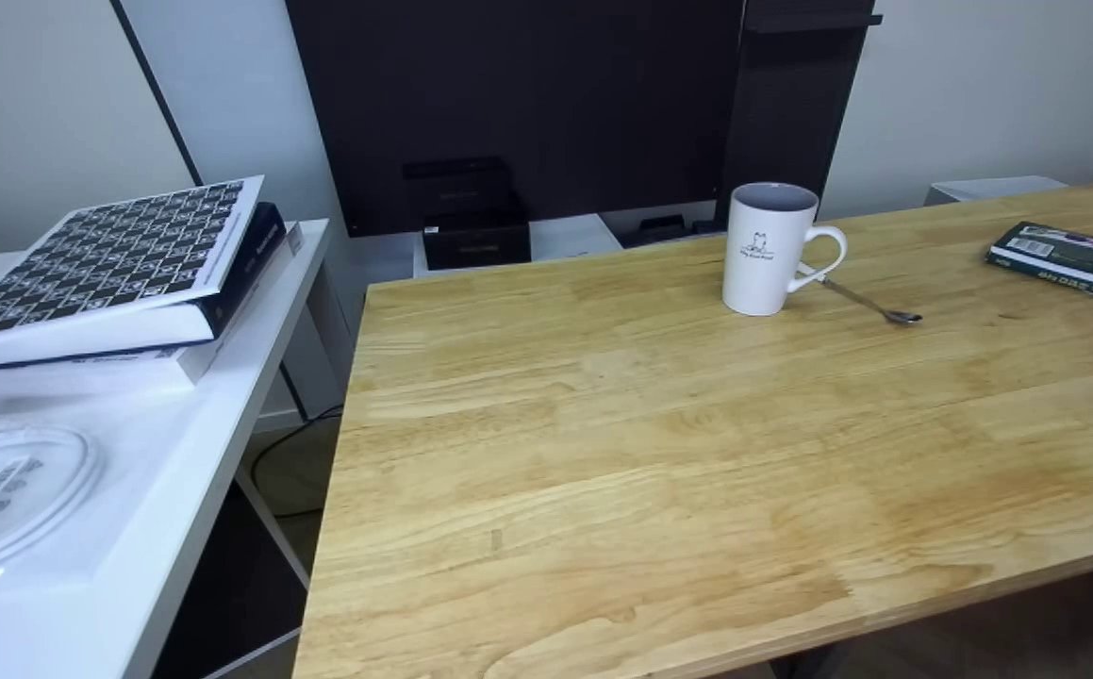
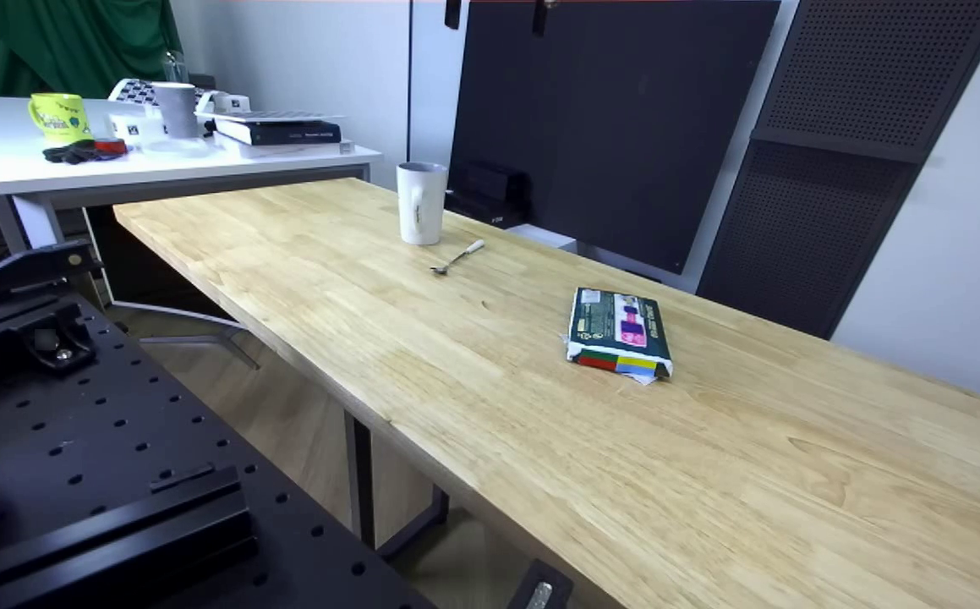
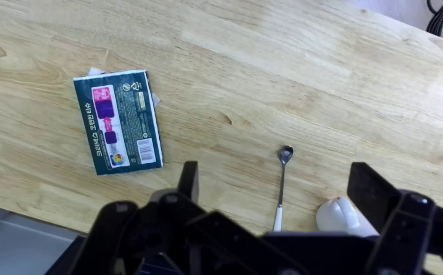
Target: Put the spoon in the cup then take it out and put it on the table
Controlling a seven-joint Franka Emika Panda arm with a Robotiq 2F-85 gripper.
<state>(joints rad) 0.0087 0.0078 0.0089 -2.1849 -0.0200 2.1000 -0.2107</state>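
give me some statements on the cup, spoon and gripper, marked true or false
1. The cup stands upright on the table. True.
2. The cup is black outside. False: it is white.
3. The spoon and a green packet lie on the table. True.
4. The spoon is nearer the packet than the cup. False: nearer the cup.
5. The gripper is open. True.
6. The gripper touches the cup. False: it hangs apart, above the table.

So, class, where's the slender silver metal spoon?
In the wrist view, the spoon lies right of centre, between the flat green packet and white ceramic mug.
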